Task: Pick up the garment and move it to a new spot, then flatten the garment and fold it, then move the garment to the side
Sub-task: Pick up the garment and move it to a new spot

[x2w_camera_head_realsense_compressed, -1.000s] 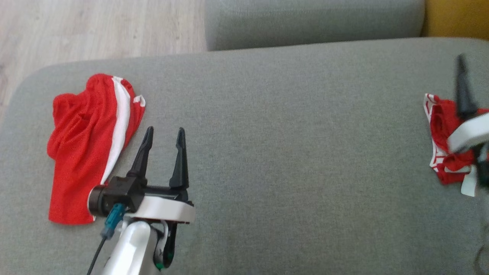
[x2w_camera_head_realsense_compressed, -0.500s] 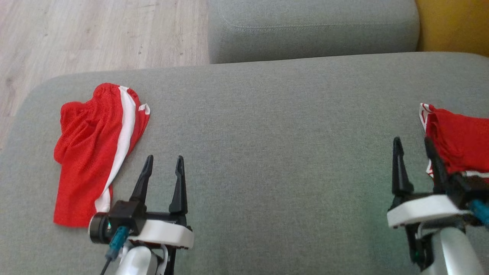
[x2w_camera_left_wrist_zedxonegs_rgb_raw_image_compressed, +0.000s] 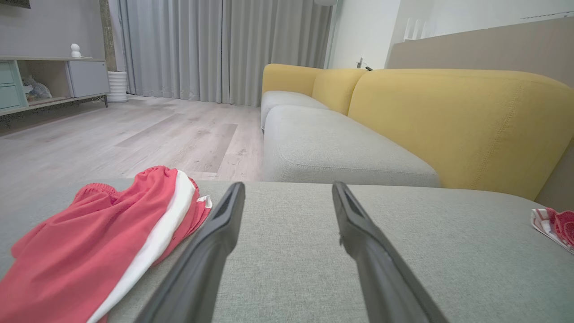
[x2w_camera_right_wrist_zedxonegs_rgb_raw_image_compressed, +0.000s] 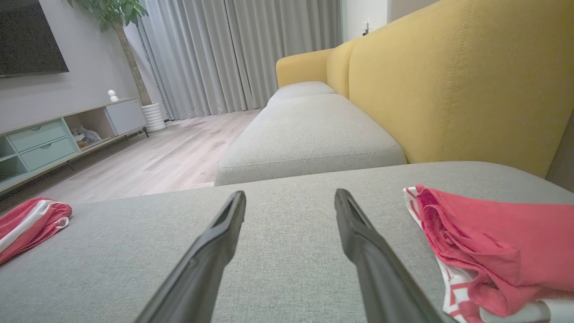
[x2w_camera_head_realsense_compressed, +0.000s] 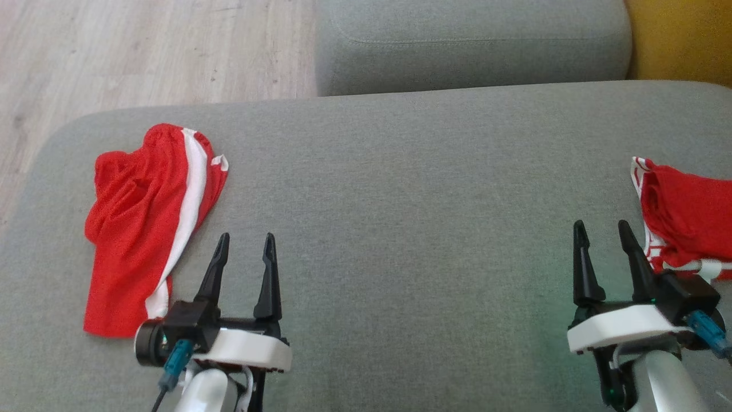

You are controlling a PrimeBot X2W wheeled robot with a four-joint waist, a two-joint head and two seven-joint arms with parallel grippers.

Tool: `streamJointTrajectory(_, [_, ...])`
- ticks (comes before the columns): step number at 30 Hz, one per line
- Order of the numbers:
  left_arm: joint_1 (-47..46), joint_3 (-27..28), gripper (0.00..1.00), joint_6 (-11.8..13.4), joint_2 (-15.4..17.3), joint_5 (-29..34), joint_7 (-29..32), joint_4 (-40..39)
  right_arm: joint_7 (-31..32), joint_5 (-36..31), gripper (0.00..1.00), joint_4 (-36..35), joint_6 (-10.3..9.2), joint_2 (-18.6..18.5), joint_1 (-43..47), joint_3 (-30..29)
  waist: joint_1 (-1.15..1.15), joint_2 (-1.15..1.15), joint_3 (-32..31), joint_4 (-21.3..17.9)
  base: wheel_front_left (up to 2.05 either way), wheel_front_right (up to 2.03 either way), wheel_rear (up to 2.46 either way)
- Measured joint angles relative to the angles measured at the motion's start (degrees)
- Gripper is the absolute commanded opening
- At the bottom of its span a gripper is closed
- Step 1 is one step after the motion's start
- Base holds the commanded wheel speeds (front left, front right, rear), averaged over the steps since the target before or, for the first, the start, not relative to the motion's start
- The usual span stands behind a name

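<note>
Red shorts (x2w_camera_head_realsense_compressed: 128, 229) with a white side stripe lie rumpled at the left end of the grey sofa seat (x2w_camera_head_realsense_compressed: 400, 200), close to the wooden floor (x2w_camera_head_realsense_compressed: 143, 51). A second red garment (x2w_camera_head_realsense_compressed: 689, 209) with white trim sits bunched at the seat's right edge. The left gripper (x2w_camera_head_realsense_compressed: 246, 239) hovers just beside the nearer end of the shorts, fingers apart and empty. The right gripper (x2w_camera_head_realsense_compressed: 601, 228) hangs just beside the other garment, fingers likewise apart and empty.

I judge the step in hand to be picking up the shorts, though it is not certain which piece is meant. To do it well, the left gripper should turn towards the cloth, come down on a raised ridge and pinch it firmly. It should then lift high enough that the trailing end clears the seat before carrying the shorts to the bare middle.
</note>
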Motion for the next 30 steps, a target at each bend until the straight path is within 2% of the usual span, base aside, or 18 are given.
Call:
streamJointTrajectory(12, [0.1, 0.1, 1.0, 0.0, 0.0, 0.0, 0.0, 0.0, 0.0, 0.4, 1.0, -0.2, 0.0, 0.0, 0.4, 3.8, 0.0, 0.0, -0.7, 5.3, 0.0, 0.0, 0.0])
streamJointTrajectory(30, [2.1, 1.9, 1.0, -0.1, 0.0, 1.2, 0.0, 0.1, -0.2, 1.7, 1.0, -0.5, 0.0, 0.0, 2.3, 9.6, 0.0, 0.0, -2.3, 18.8, 0.0, 0.0, 0.0])
